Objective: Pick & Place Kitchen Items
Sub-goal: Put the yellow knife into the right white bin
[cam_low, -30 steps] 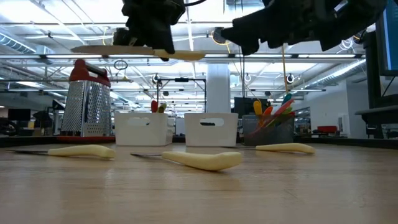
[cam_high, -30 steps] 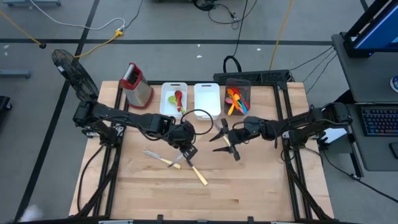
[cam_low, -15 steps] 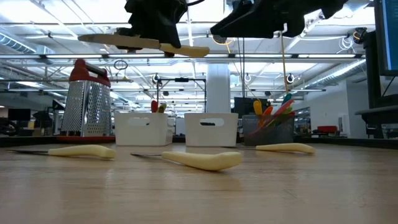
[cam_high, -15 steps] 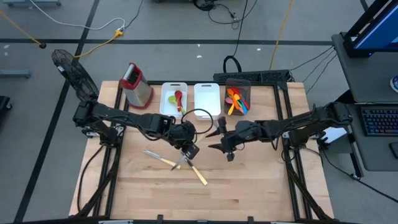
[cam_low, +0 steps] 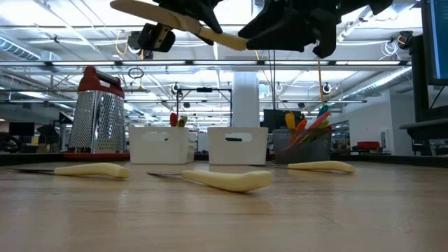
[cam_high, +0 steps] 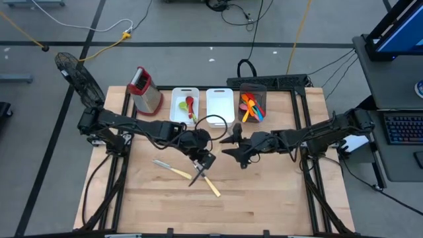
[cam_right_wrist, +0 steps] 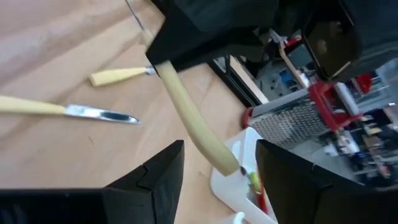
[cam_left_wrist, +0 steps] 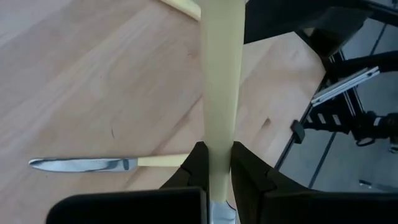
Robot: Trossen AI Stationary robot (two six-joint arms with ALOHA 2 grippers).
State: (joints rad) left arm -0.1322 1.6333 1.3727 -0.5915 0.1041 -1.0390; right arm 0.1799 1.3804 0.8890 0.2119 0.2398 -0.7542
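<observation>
The left tool (cam_high: pixel 201 160) is clenched on a yellow-handled utensil (cam_left_wrist: pixel 219 87), its pale, smooth handle running straight out from between the two dark fingers (cam_left_wrist: pixel 194 171) while the metal end shows at the grip; the piece is held tilted in the air, well above the desk (cam_high: pixel 264 192), near its middle. The left arm reaches in from the desk's left edge, stretched high above the wood. The right tool (cam_high: pixel 236 149) hangs just beside it, facing it, with its fingers (cam_right_wrist: pixel 155 174) spread apart and nothing between them; the free end of the held handle points toward that gap. The right arm comes in from the right edge, also stretched out. On the wooden desk below lie three more yellow-handled knives (cam_low: pixel 227 180), apart from each other. At the far edge stand a metal grater (cam_high: pixel 145 90) with a red top, two white bins (cam_high: pixel 220 104), the left one with a red and a green spoon in it, and a dark bin (cam_high: pixel 252 104) full of orange, red and blue utensils. Beyond is an open hall with ceiling lights.
</observation>
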